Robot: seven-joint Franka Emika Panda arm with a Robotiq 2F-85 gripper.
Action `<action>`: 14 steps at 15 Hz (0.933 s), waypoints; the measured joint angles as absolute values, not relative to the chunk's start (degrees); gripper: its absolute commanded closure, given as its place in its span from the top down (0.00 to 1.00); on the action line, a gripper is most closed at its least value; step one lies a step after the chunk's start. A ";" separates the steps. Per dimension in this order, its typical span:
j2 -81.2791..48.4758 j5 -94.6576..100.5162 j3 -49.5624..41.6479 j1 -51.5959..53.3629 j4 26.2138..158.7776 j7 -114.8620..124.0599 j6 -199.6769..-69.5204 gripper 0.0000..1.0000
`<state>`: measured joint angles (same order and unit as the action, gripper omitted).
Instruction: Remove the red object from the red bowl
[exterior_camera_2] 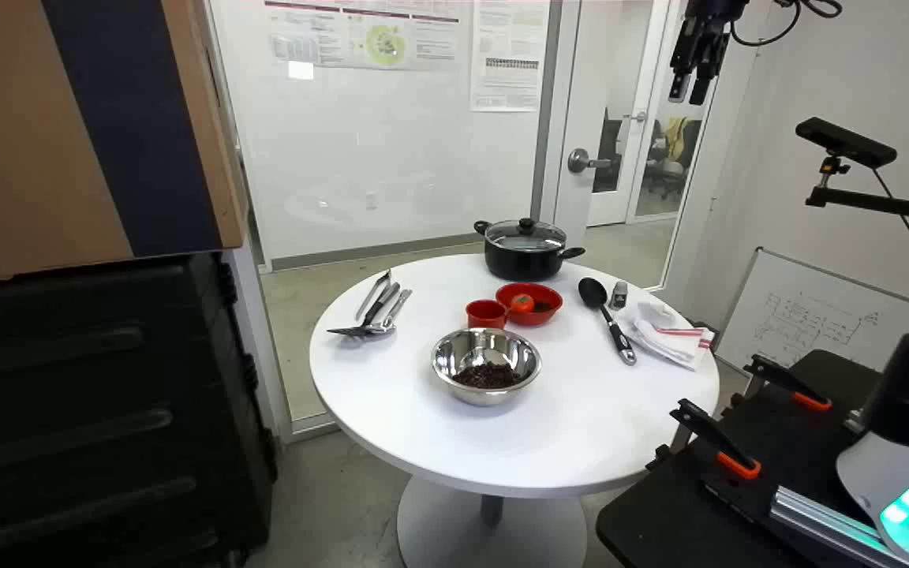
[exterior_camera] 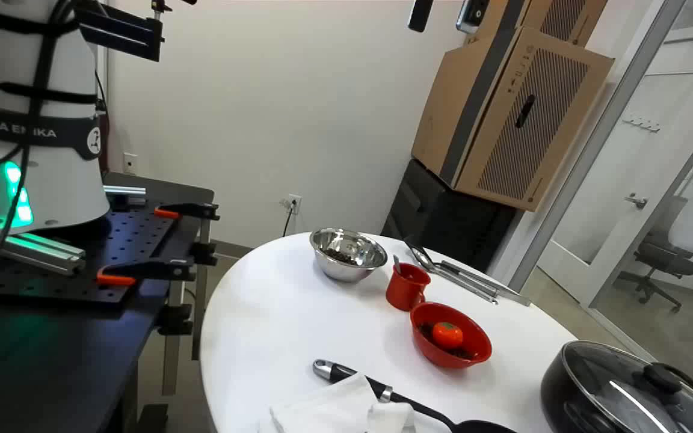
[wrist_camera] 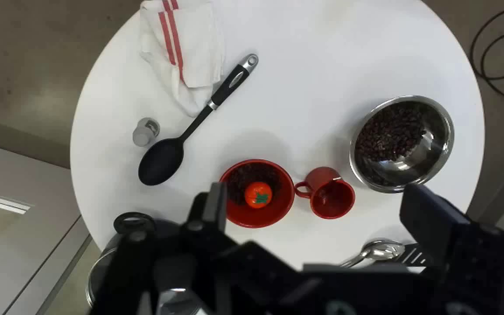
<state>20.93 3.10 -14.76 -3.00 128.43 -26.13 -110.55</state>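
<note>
The red object is a small red-orange tomato-like lump with a green top (wrist_camera: pixel 258 194). It lies in the red bowl (wrist_camera: pixel 274 214) on dark beans, and it shows in both exterior views (exterior_camera: pixel 447 335) (exterior_camera_2: pixel 522 304). The red bowl stands on the white round table in both exterior views (exterior_camera: pixel 473 337) (exterior_camera_2: pixel 543 314). My gripper (wrist_camera: pixel 314 192) is wide open with nothing between its fingers. It hangs high above the table, apart from the bowl, in both exterior views (exterior_camera: pixel 444 15) (exterior_camera_2: pixel 690 87). In the wrist view the left finger overlaps the bowl's left rim.
A red cup (wrist_camera: pixel 322 175) stands right beside the bowl. A steel bowl (wrist_camera: pixel 449 131) with beans stands beyond it. A black spoon (wrist_camera: pixel 162 162), a grey shaker (wrist_camera: pixel 145 132), a towel (wrist_camera: pixel 197 48), a lidded black pot (exterior_camera_2: pixel 525 260) and metal utensils (exterior_camera_2: pixel 379 308) lie around the table.
</note>
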 measured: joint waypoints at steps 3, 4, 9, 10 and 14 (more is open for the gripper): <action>20.93 3.10 -14.76 -3.00 128.36 -26.13 -110.55 1.00; 20.93 3.10 -14.76 -3.00 128.36 -26.13 -110.55 1.00; 20.93 3.07 -14.71 -3.04 128.37 -26.12 -110.54 1.00; 20.76 2.95 -14.68 -3.11 128.28 -25.92 -110.59 1.00; 14.40 2.59 -14.58 -3.35 124.88 -22.97 -113.69 1.00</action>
